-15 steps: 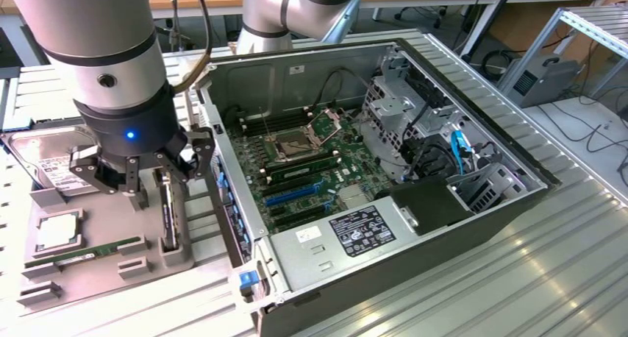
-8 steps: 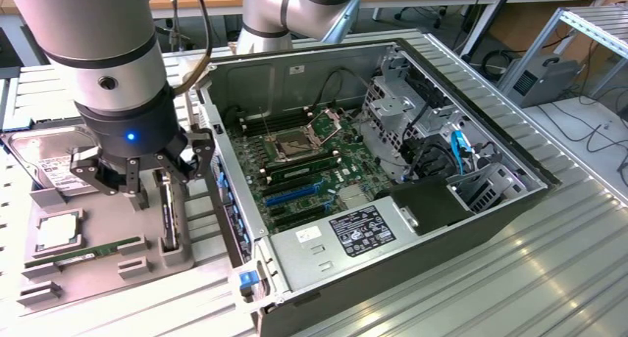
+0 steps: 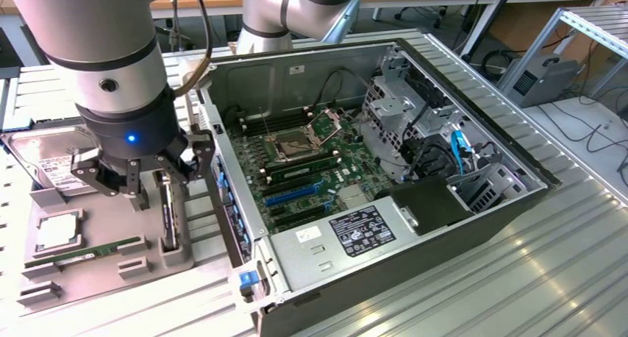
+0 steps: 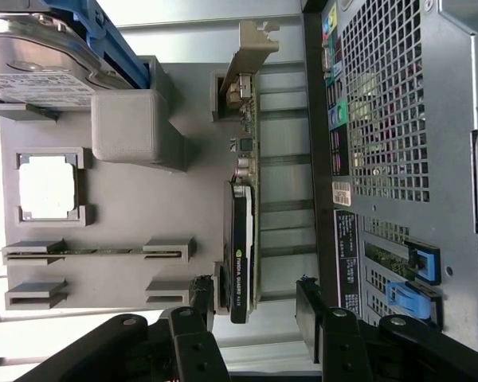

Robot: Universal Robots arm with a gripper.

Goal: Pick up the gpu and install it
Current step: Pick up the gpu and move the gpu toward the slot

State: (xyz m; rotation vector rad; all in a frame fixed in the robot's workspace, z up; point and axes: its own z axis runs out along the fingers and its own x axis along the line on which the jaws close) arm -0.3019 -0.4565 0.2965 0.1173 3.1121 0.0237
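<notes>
Slatted metal bench (image 3: 461, 293) carries an open pc case (image 3: 294, 72) lying on its side, motherboard (image 3: 309, 171) facing up, w/ a grey tray (image 3: 98, 278) just beside it on the exterior view's left. Tray holds a hard drive (image 3: 44, 160), a cpu chip (image 3: 59, 230), a RAM stick (image 3: 84, 254) and the gpu (image 4: 247, 183). The gpu stands on edge in its slot holder, not yet lifted and nowhere near the board. Gripper (image 3: 157, 190) hangs right over the card's end, spread wide, so the card sits between the fingers (image 4: 201, 293). One finger is close to the black fan block (image 4: 237, 255); the other is clearly apart from the green side. No squeeze on it as far as the wrist view shows. Risks, as I judge them: the card looks off-centre between the jaws, so a close could shove it sideways and tilt it in the holder before both sides bite. Gripping on the fan block rather than the board could give a poor, slippy hold. The silver bracket (image 4: 251, 48) sits in its own notch at the far end and could snag if the card comes up crooked. The case wall is v. near the tray, so there's little room on that side for the outer finger.
</notes>
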